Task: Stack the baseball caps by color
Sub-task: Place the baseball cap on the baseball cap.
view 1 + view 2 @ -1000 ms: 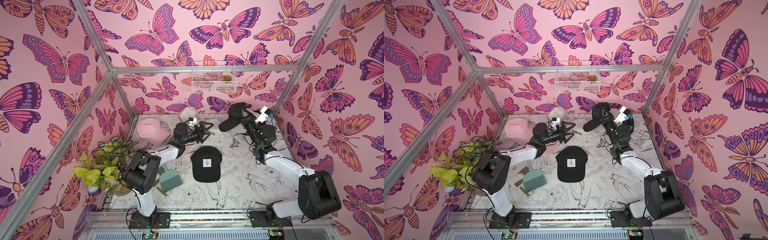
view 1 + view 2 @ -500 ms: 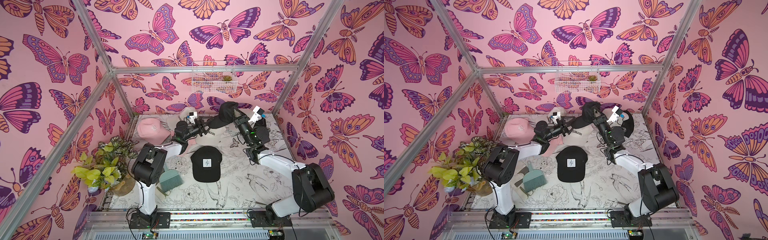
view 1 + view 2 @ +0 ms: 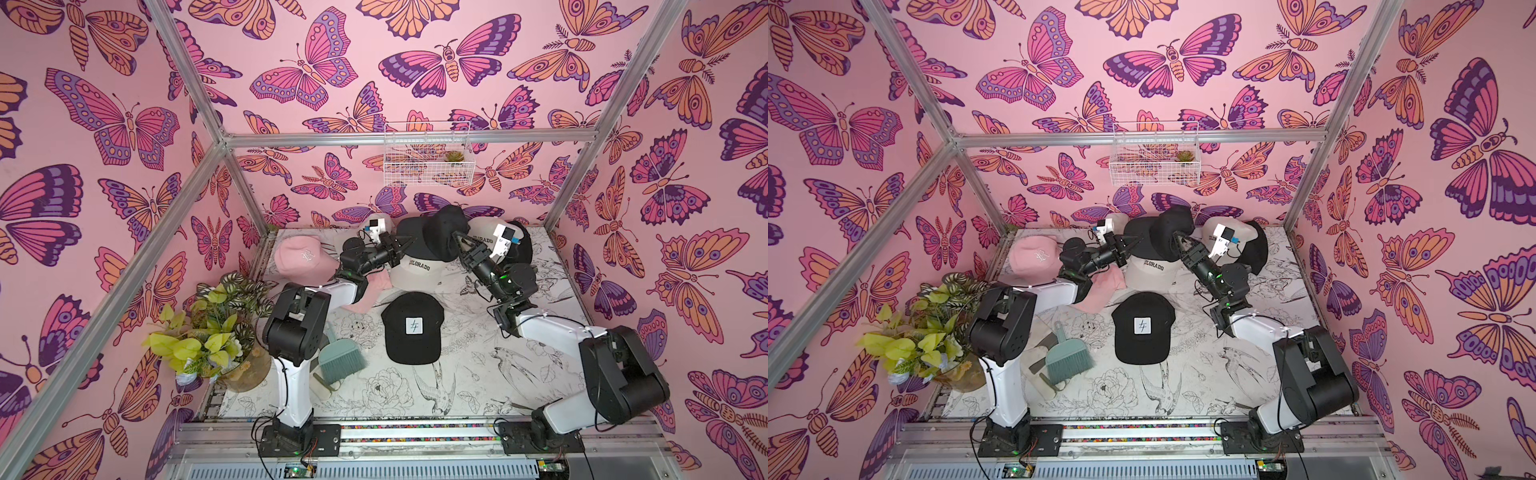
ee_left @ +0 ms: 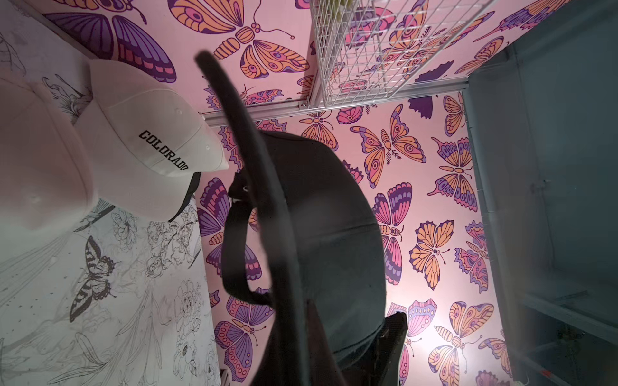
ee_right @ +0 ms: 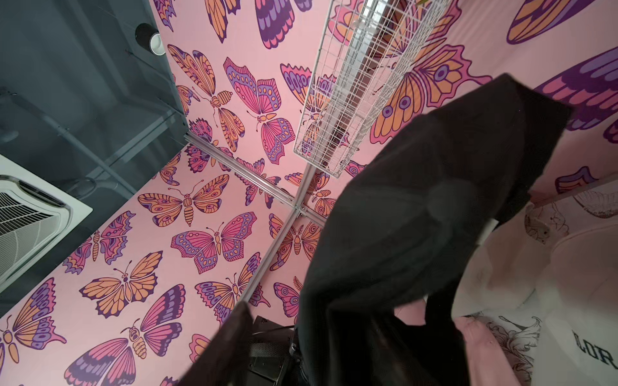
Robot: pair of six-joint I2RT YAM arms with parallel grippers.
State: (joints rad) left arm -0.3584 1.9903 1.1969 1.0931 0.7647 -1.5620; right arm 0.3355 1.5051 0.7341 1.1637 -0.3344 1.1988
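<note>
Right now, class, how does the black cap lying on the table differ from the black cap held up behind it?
The patched black cap shows a white square patch; the raised black cap shows none. The patched one lies flat on the table; the raised one is held up by its brim in the left claw. The patched one keeps its dome; the raised one does too. Both are black.

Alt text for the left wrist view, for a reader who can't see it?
A black fabric baseball cap fills the centre, close up, its curved brim edge-on and running toward the camera. Beyond it a cream fabric cap lettered COLORADO lies on the flower-printed table; a white wire basket hangs on the pink butterfly wall.
</note>
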